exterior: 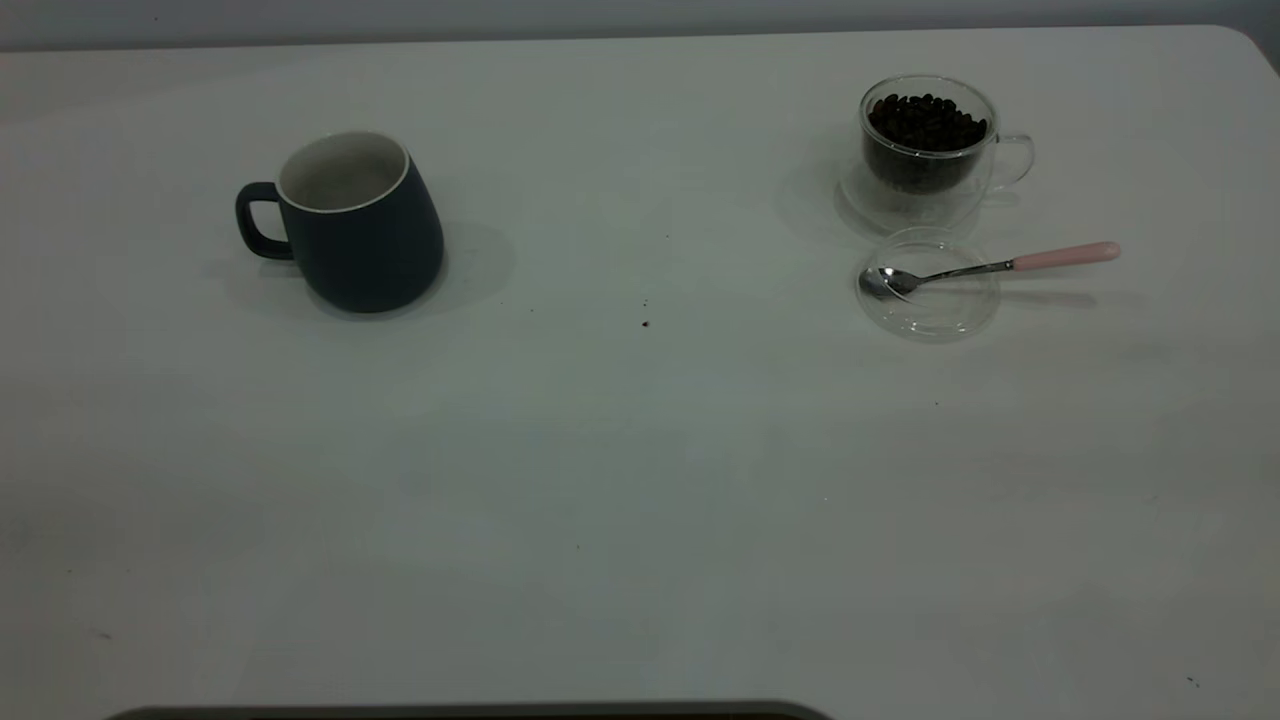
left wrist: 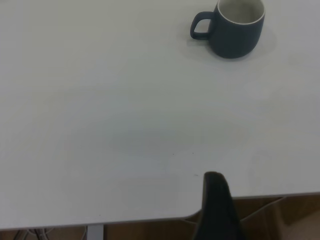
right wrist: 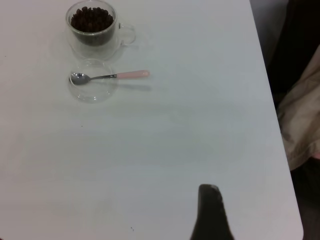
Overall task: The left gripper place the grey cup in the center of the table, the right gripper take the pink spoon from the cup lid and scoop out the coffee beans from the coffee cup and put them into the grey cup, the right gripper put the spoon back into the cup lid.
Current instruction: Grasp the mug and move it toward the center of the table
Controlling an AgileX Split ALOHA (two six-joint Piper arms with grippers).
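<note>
left gripper (left wrist: 216, 210) | right gripper (right wrist: 210, 212) | each cut off, one finger showing

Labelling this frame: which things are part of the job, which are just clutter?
Job:
grey cup
coffee cup with coffee beans
cup lid
pink spoon, bowl resting in the lid
table

Lying about:
dark specks near the table's centre
beige cloth past the table edge

left gripper (left wrist: 216, 205): one black, tapered, round-tipped finger visible | right gripper (right wrist: 210, 212): same black tapered finger
</note>
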